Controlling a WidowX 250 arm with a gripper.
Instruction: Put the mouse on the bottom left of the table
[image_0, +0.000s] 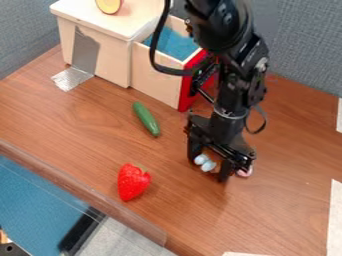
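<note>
The black gripper (208, 167) hangs low over the table, right of the middle of the view, pointing down. Right at it is the small toy mouse, mostly hidden by the gripper. Two pale blue round parts of the mouse (208, 164) show at the front, and a pink part peeks out on the side of the gripper toward the right of the view. Whether the mouse is held, or touches the table, I cannot tell. The brown wooden table (294, 215) has its lower left edge running diagonally down to the bottom of the view.
A red strawberry (133, 182) lies left of and below the gripper. Farther up lies a green cucumber (146, 119). At the top stands a wooden box (100, 47) with its red-fronted drawer (189, 82) pulled out, close behind the arm. Grey panels border the back.
</note>
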